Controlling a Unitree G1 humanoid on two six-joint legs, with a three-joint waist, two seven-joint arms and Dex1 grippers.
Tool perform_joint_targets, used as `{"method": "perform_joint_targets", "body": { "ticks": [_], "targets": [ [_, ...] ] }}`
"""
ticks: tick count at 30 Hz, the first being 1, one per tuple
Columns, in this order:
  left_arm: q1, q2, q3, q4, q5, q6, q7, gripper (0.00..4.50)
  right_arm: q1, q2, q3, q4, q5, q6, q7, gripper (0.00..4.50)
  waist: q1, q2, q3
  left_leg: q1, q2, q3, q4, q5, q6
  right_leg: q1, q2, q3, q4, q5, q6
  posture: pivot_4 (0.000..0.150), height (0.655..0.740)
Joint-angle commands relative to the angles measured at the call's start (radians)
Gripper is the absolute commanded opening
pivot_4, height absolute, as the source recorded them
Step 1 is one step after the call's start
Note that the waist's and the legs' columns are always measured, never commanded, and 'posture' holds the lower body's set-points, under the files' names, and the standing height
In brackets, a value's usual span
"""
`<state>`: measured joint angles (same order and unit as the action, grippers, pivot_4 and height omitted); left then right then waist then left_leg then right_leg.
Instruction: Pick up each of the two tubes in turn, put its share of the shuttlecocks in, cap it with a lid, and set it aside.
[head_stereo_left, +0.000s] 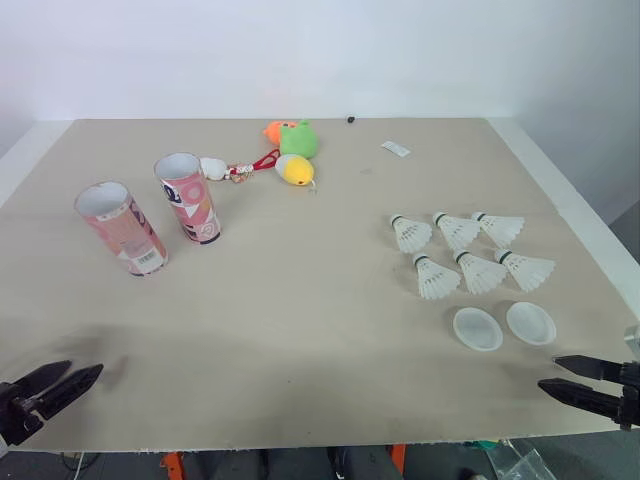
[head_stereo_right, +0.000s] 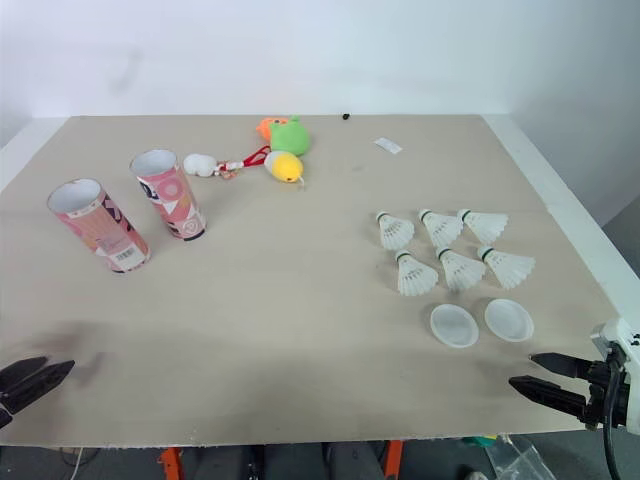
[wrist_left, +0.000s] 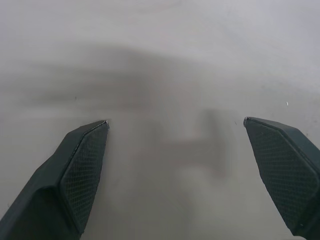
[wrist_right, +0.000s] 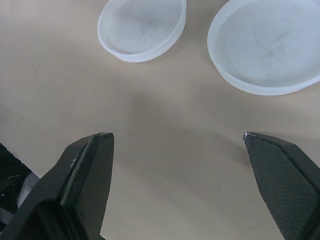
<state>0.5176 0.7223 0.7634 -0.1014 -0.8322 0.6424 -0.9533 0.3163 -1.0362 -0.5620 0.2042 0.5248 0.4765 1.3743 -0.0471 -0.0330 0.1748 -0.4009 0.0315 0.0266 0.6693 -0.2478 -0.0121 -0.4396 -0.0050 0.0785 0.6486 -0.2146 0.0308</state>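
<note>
Left hand (head_stereo_left: 85, 368), right hand (head_stereo_left: 549, 372): spread wide, holding nothing.
Find two tubes (head_stereo_left: 122, 228) standing open-topped at tabletop (head_stereo_left: 300, 300) left, barcode label (head_stereo_left: 150, 259) unreadable; six shuttlecocks (head_stereo_left: 458, 231) at right, two lids (head_stereo_left: 477, 328) just beside.

A broad beige table (head_stereo_left: 300, 330) stands before a plain white wall (head_stereo_left: 300, 50), orange supports (head_stereo_left: 172, 466) beneath it.

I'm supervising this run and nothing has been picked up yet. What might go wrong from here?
The two tubes stand close together; the left gripper taking one may tip the other. The six shuttlecocks lie tightly grouped, so the right gripper closing on one might nudge or crush a neighbour. The two lids are shallow and lie flat on the table, so they may slide rather than be grasped.
</note>
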Motion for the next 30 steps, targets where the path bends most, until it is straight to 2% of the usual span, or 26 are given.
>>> {"method": "perform_joint_targets", "body": {
  "ticks": [1,12,18,24,30],
  "targets": [
    [-0.011,0.004,0.015,-0.023,-0.02,0.017,-0.003,4.5,-0.015,-0.017,-0.011,0.007,0.0,-0.007,0.013,4.43,0.0,0.0,0.0,0.0,0.0,0.0,0.0,0.0,0.0,0.0,0.0,0.0,0.0,0.0,0.0,0.15,0.7323],
    [-0.078,0.005,0.0,-0.024,-0.041,0.043,0.0,4.5,-0.022,-0.008,-0.001,-0.041,0.006,-0.01,0.014,4.43,0.0,0.0,0.0,0.0,0.0,0.0,0.0,0.0,0.0,0.0,0.0,0.0,0.0,0.0,0.0,0.15,0.7323],
    [-0.103,-0.041,0.015,-0.066,-0.084,0.042,0.037,4.5,-0.063,0.027,0.069,-0.258,0.088,0.048,0.003,4.43,0.0,0.0,0.0,0.001,0.0,0.0,0.001,0.0,0.0,0.001,0.0,0.001,0.001,0.0,0.001,0.15,0.7323],
    [-0.087,-0.136,0.043,-0.202,-0.125,0.01,0.125,4.5,-0.306,0.11,0.24,-0.444,0.228,0.19,-0.075,4.43,-0.002,-0.003,-0.001,0.002,0.002,0.001,0.002,0.0,0.0,0.002,0.002,0.002,0.002,0.001,0.001,0.15,0.7323],
    [-0.001,-0.228,0.063,-0.326,-0.116,-0.047,0.183,4.5,-0.602,0.217,0.447,-0.452,0.229,0.264,-0.144,4.43,-0.001,-0.007,-0.002,0.002,0.002,0.001,0.002,0.0,0.0,0.002,0.002,0.003,0.002,0.002,0.001,0.15,0.7323]
  ]
}}
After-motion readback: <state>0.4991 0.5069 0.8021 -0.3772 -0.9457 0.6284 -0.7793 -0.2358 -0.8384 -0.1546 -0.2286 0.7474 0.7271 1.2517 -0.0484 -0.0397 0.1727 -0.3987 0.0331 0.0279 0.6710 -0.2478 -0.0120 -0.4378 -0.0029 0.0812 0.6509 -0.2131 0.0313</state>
